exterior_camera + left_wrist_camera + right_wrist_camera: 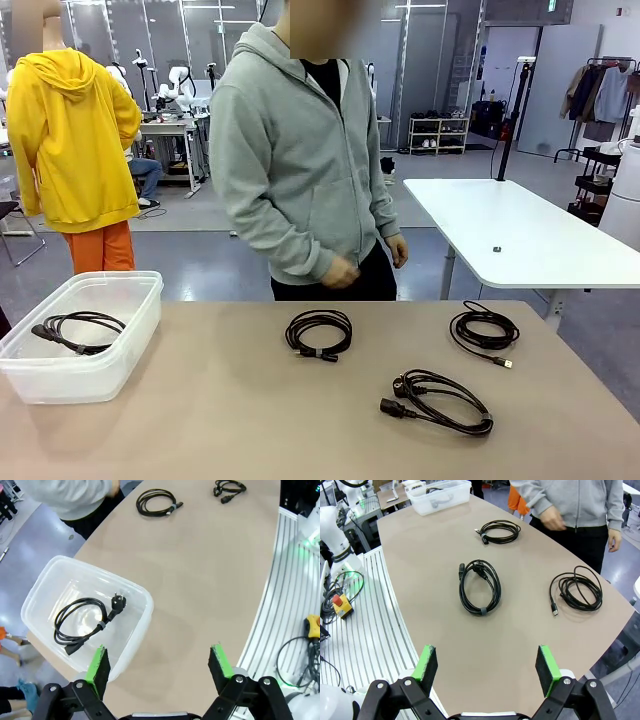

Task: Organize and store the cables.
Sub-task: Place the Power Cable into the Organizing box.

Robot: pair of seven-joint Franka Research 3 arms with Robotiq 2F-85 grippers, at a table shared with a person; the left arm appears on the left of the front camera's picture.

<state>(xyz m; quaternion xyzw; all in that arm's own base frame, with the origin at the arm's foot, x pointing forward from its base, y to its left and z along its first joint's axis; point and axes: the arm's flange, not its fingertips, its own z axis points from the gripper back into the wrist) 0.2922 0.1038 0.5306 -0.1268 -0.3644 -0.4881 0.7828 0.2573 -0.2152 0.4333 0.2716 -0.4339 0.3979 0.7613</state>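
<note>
in a grey-floored hall [190,255], left gripper [158,652] and right gripper [486,652] gape empty over the tan table [250,420].

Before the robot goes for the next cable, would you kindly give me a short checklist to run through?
1. Left gripper open: ok.
2. Right gripper open: ok.
3. Room in the bin: ok, one stored cable inside.
4. Middle cable, far right cable and near cable lie apart on the table: ok.
5. Person's hands off the table: ok.
6. Every coil tied: cannot tell.
</note>
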